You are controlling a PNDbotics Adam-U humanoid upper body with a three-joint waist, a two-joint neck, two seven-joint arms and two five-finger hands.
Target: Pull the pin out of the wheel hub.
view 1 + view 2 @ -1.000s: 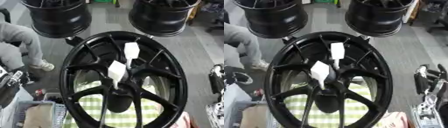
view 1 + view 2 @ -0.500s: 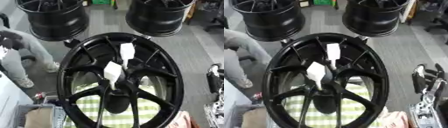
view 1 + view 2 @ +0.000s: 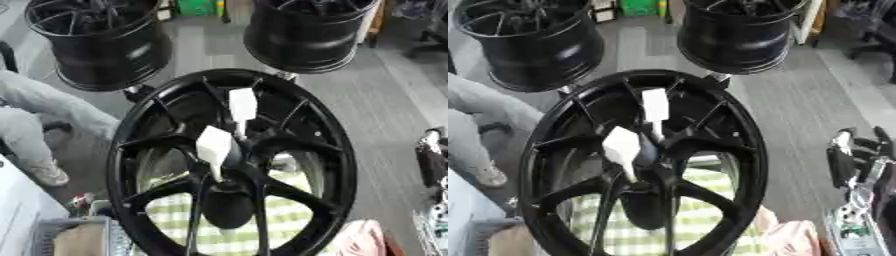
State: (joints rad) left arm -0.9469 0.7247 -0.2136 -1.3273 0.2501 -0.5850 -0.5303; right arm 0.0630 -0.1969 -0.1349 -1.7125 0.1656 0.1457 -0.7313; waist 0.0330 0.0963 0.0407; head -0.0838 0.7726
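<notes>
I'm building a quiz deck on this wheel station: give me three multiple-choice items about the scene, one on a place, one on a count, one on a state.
1. Where do the other black rims stand?
A. on the floor beyond the big wheel
B. inside the big wheel
C. on the checked cloth

2. How many white tags show on the big wheel hub?
A. none
B. two
C. five

3. What is the robot's right hand doing?
A. gripping a spoke
B. lifting a rim
C. off at the right edge, touching nothing on the wheel

Key: 1 A, both rims stand behind the wheel; 2 B, one tag near the centre and one above it; 3 C, the hand shows apart from the wheel.
</notes>
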